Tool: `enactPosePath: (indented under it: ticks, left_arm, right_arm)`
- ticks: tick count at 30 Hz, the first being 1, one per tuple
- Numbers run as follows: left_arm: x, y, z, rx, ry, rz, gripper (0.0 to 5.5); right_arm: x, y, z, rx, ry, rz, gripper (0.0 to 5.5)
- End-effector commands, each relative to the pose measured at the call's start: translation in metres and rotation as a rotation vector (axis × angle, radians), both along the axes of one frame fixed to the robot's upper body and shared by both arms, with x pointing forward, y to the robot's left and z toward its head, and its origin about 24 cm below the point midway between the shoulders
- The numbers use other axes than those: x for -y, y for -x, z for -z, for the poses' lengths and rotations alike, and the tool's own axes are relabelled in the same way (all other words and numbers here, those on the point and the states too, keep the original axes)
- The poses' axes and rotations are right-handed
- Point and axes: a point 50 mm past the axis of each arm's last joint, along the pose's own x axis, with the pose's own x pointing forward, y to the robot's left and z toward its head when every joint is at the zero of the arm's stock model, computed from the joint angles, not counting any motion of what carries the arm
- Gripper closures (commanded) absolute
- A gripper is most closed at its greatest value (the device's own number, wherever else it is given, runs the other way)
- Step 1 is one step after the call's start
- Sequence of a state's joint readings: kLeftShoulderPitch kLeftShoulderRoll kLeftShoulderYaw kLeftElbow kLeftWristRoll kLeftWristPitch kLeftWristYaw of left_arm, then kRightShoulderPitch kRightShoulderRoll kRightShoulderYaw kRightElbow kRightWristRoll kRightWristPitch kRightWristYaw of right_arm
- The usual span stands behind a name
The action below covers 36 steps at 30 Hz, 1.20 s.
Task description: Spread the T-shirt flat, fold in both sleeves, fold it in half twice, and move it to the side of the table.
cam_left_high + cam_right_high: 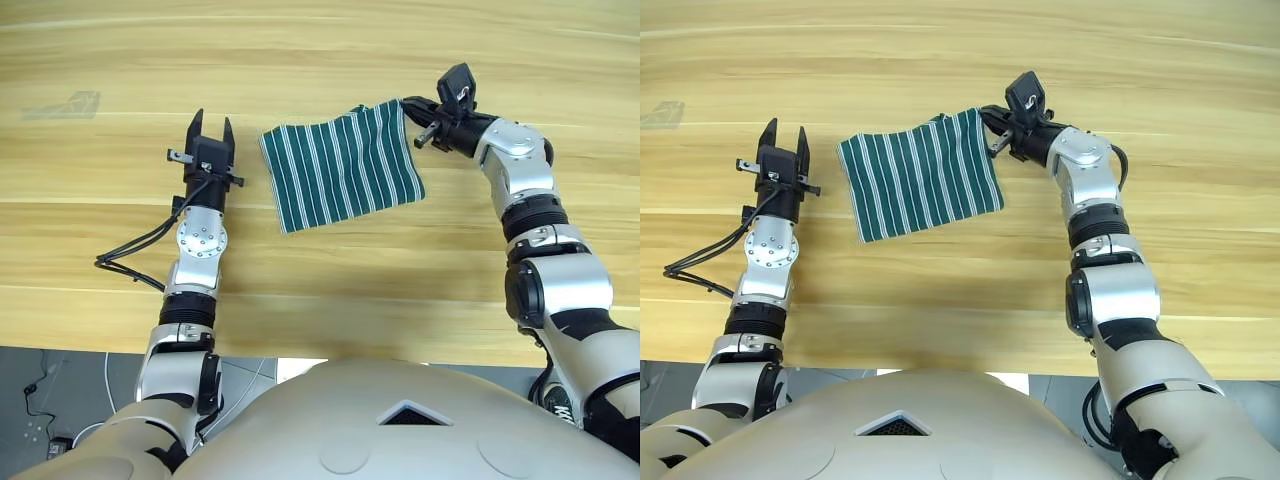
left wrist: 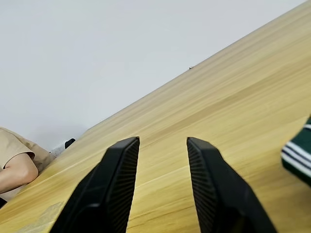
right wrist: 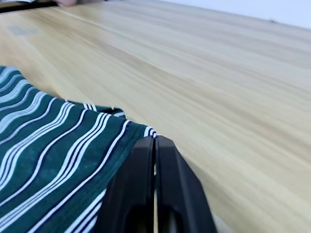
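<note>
As the head camera looks down over the wooden desk [image 1: 300, 40], I log the T-shirt [image 1: 340, 170] as a small folded rectangle, dark green with thin white stripes. It lies between the two arms and is turned slightly out of line with the desk's grain. The right end effector [image 1: 410, 106] has its fingers pressed together, pinching the far right corner of the T-shirt. In the right wrist view the striped hem runs right up to the closed fingertips [image 3: 146, 145], with only a hairline seam between them. That corner looks drawn slightly toward the right end effector, while the rest of the cloth lies flat on the desk. The left end effector [image 1: 213, 122] is partly open and holds nothing. It points away from the robot, just beside the T-shirt's left edge and not touching it. In the left wrist view its two ribbed pads [image 2: 121, 170] stand apart with bare wood between them. They hover above the desk. A pale patch of tape [image 1: 62, 105] sits on the desk well to the left, apart from everything else.
</note>
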<state>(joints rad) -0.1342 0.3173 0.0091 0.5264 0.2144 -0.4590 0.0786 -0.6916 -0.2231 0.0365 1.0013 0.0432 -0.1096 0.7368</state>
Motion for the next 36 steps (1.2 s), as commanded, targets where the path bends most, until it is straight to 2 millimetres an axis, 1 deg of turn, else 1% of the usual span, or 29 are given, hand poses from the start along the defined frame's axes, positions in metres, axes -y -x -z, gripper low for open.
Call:
enactPosePath:
  ticks: [1,4,6,7,9,12,15,18,20,23,27,30,33,36]
  left_arm:
    - [0.001,0.0,0.003,-0.01,-0.011,0.006,3.71]
    - [0.003,0.001,0.004,-0.014,-0.011,0.013,3.71]
    - [0.005,0.002,0.006,-0.018,-0.011,0.021,3.71]
    - [0.006,0.002,0.006,-0.02,-0.012,0.025,3.71]
    - [0.006,0.003,0.007,-0.022,-0.013,0.028,3.71]
    - [0.006,0.004,0.008,-0.024,-0.003,0.025,3.71]
    - [0.006,0.006,0.007,-0.015,0.012,0.02,3.71]
    - [0.004,0.006,0.003,0.011,0.028,0.004,3.71]
    - [-0.001,0.007,-0.006,0.062,0.049,-0.029,3.71]
    - [-0.008,0.006,-0.025,0.159,0.096,-0.091,3.71]
    - [-0.009,0.005,-0.043,0.237,0.129,-0.11,3.71]
    - [-0.007,0.004,-0.047,0.243,0.125,-0.104,3.71]
    - [-0.005,0.004,-0.047,0.24,0.128,-0.105,3.71]
    - [-0.003,0.005,-0.044,0.229,0.13,-0.107,3.71]
  right_arm:
    - [0.004,-0.004,-0.002,0.017,0.043,0.014,5.48]
    - [0.002,-0.001,0.003,0.01,0.052,0.009,5.48]
    - [0.002,-0.003,0.0,0.035,0.042,0.037,5.48]
    - [0.003,-0.007,-0.004,0.057,0.03,0.071,5.48]
    - [0.007,-0.014,-0.015,0.11,-0.009,0.148,5.12]
    - [0.011,-0.021,-0.033,0.243,-0.045,0.231,4.65]
    - [0.011,-0.024,-0.043,0.318,-0.078,0.273,4.58]
    - [0.008,-0.023,-0.043,0.332,-0.079,0.254,4.58]
    - [-0.007,-0.018,-0.043,0.362,-0.06,0.154,4.58]
    - [-0.039,-0.011,-0.044,0.412,-0.026,-0.024,4.58]
    - [-0.075,-0.006,-0.041,0.423,0.065,-0.2,4.58]
    - [-0.095,0.0,-0.025,0.366,0.185,-0.317,4.58]
    - [-0.106,0.009,-0.008,0.331,0.301,-0.402,4.58]
    - [-0.12,0.017,0.003,0.318,0.354,-0.459,4.58]
